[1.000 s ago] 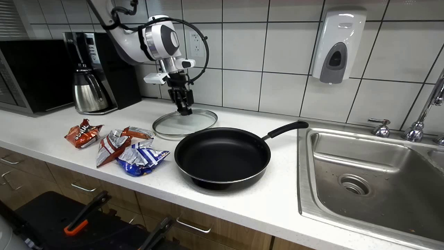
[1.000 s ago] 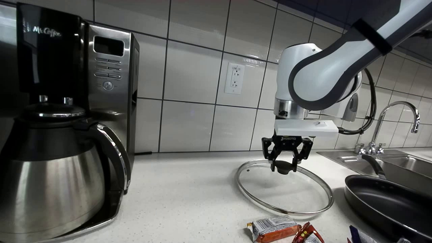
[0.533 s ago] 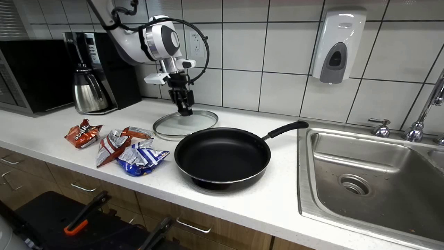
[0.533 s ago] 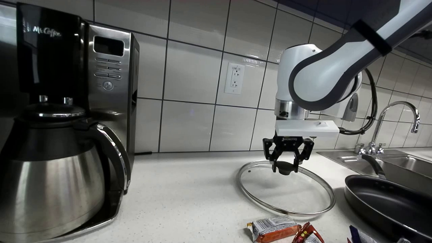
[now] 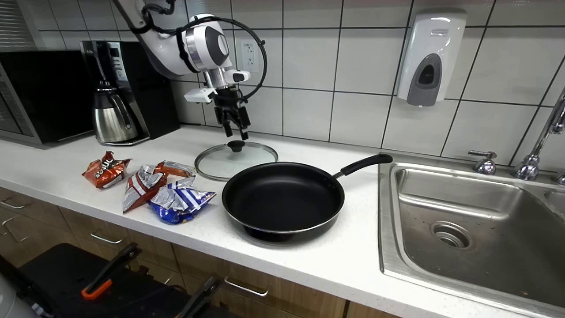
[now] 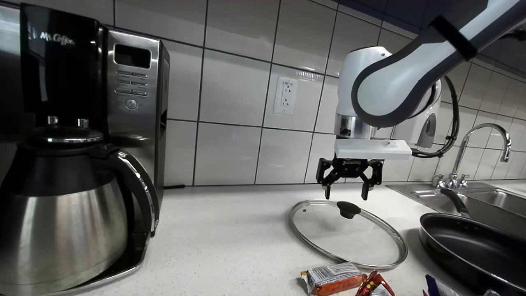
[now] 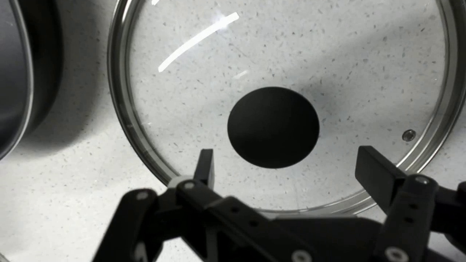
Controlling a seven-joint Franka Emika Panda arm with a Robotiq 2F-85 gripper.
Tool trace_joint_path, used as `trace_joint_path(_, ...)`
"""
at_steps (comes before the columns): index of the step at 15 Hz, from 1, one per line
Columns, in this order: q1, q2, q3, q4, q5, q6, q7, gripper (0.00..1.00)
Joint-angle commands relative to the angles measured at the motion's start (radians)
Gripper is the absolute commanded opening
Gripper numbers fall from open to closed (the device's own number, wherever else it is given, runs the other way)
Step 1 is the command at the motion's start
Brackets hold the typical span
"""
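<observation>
White arm [image 6: 394,94] angled downward, tool [image 6: 346,196] above lid [image 6: 349,242].

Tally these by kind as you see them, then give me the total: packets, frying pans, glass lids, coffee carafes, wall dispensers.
Packets: 4
Frying pan: 1
Glass lid: 1
Coffee carafe: 1
Wall dispenser: 1
Total: 8
</observation>
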Motion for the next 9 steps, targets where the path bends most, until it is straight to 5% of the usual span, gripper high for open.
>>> trace_joint_path(1,0.017,-0.067,0.002,-0.018,0.021,-0.05,-0.017,1.0)
trace_joint_path(9,0.031,-0.198,0.045,-0.073,0.019,-0.128,-0.047,1.0)
